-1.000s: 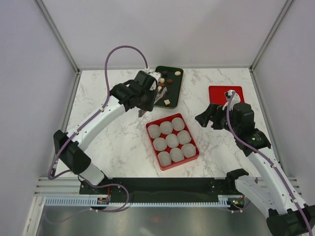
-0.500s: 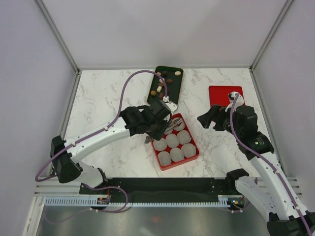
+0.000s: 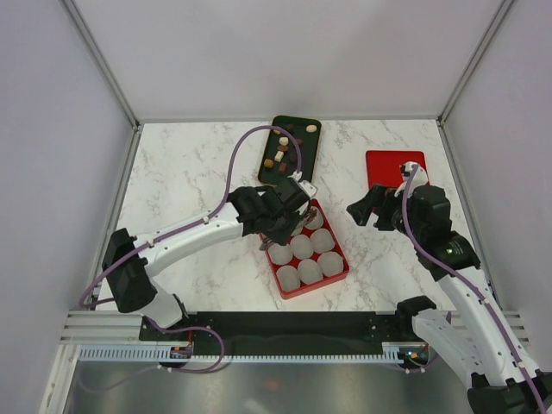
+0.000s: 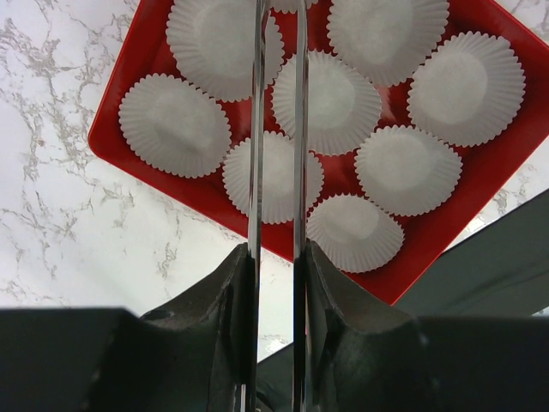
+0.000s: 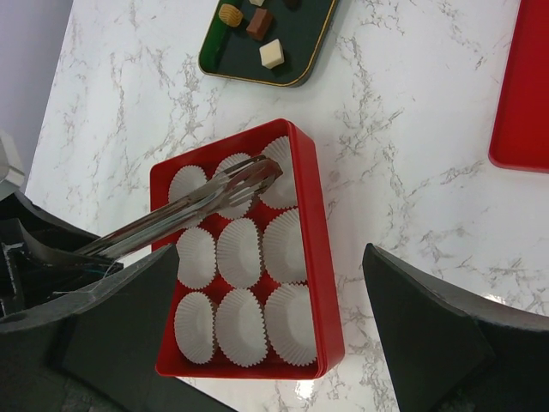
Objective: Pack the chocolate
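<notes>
Left gripper [image 4: 276, 283] is clamped on the tongs [image 5: 197, 202], tips over the paper cups [image 4: 403, 167] in the red box [image 5: 322, 257]. Right gripper [image 3: 369, 210] is spread wide. The chocolate [image 5: 272, 53] sits on the dark tray [image 5: 309, 34]. Risk imo: the tips snag a flimsy cup and drag it out.

Left arm [image 3: 185, 237] reaches across the table [image 3: 181, 172]. Its jaws sit over the far-left corner of the red box [image 3: 321, 285], and the wrist hides how they stand. White paper cups [image 3: 309, 270] fill the box to the right of and nearer than these jaws. Beyond them lies the dark tray [image 3: 306, 155] with chocolate [image 3: 282, 141]. Right jaws are spread wide above the table, with the red lid [image 3: 384, 166] just beyond them and the box to their left.
</notes>
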Robot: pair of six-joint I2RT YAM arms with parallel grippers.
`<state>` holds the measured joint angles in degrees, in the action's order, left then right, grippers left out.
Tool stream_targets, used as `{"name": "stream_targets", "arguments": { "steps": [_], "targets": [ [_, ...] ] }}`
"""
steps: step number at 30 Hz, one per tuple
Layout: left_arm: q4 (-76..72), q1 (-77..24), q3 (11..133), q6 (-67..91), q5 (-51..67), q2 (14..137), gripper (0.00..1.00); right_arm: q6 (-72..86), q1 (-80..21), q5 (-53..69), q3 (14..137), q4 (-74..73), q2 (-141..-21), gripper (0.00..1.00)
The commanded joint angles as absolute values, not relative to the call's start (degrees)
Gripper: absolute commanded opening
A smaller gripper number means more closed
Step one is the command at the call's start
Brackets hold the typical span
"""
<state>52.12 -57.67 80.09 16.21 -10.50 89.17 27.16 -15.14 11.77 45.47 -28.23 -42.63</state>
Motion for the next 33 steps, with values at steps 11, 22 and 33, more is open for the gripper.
{"name": "stream_targets", "arguments": {
  "steps": [11, 22, 33],
  "targets": [
    [49.66, -57.92, 84.29, 16.52, -12.74, 91.58, 0.40, 25.49, -15.03, 10.02, 48.08, -28.48, -42.36, 0.97],
    [49.75, -57.92, 84.81, 16.52, -14.32, 92.46, 0.42, 25.49, -15.03, 9.93, 47.81, -28.48, -41.84, 0.97],
    [51.24, -57.92, 87.62, 16.26, -17.40, 88.60, 0.45, 25.49, -15.03, 10.20, 48.43, -28.56, -42.45, 0.97]
  ]
}}
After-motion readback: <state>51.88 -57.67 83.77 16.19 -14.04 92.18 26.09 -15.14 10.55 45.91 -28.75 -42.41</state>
